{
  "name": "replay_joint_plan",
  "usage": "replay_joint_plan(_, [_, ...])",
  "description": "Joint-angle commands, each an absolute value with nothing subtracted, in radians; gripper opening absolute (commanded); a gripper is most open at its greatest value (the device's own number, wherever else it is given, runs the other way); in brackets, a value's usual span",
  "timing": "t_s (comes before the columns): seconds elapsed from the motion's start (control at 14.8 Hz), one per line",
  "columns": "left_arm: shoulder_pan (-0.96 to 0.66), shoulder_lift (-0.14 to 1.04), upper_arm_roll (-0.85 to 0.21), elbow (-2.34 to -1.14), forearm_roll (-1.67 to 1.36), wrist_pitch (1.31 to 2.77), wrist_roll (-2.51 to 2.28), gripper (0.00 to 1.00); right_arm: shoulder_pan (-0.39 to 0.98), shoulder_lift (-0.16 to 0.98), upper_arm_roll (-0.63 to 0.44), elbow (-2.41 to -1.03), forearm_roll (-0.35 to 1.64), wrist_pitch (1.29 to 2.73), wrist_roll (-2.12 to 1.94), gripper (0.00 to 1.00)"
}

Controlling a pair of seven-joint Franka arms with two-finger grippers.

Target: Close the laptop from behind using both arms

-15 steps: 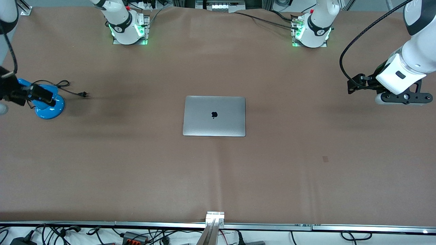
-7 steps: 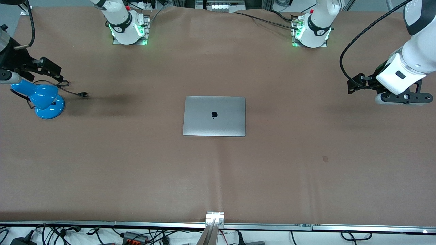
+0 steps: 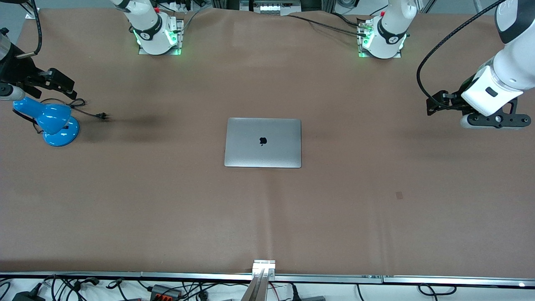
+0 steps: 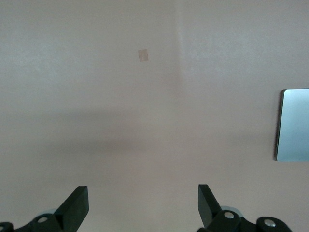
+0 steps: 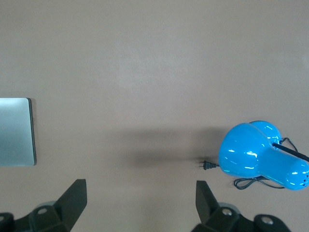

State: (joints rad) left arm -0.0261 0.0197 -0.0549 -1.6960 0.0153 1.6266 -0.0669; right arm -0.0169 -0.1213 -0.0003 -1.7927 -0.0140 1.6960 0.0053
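Slim silver-grey metal laptop (image 3: 263, 142), lid shut flat, black logo up, mid-worktop (image 3: 167, 209); long axis runs between arm ends. Matte brown cloth surface. Left gripper (image 4: 143, 205) spread wide, empty, over bare worktop. Right gripper (image 5: 141, 203) spread wide, empty, above glossy blue lamp (image 3: 52, 120).

Pretty plain setup: the surface (image 3: 376, 217) is covered edge to edge in a matte brown sheet with a faint crease down the middle. A silver metal rail (image 3: 334, 277) runs along the near edge, with a tangle of black cables (image 3: 75, 286) below it by the corner. Lighting is soft and even.
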Motion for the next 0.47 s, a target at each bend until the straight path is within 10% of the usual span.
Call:
replay_joint_plan(0.0, [-0.021,0.017,-0.057,-1.689,0.029,1.628,-0.043,1.0,-0.018,-0.123,0.002,-1.784,-0.017,1.704,0.005,1.0])
replay_joint_plan(0.41, [-0.021,0.017,-0.057,-1.689,0.029,1.628,-0.043,1.0,-0.02,-0.13,0.0,-1.782,-0.015,1.694,0.005,1.0])
